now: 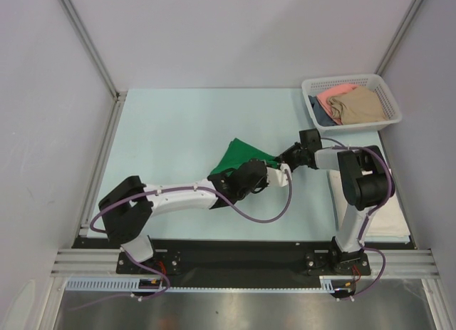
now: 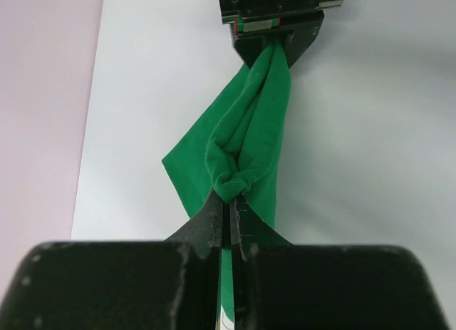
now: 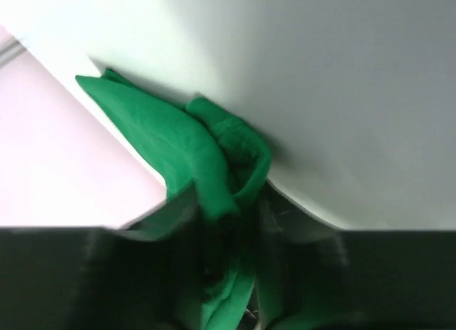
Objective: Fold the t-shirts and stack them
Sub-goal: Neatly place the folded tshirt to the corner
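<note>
1. Here's the left tool (image 2: 226,205), clamped tight on the green t-shirt (image 1: 239,157), which is bunched and twisted, well left of the basket (image 1: 342,78).
2. Nearer the basket, the right tool (image 1: 285,159) pinches the shirt's other end.
3. Danger: if they pull apart now, the roped cloth slips free or lands crooked on the desk (image 1: 178,130).

No readable text, brand, number or sign in any view. Only candidate: small white patch (image 2: 225,318) on the green t-shirt (image 2: 249,145), low between the left fingers (image 2: 203,234) in the wrist view, possibly a tag, unreadable.
</note>
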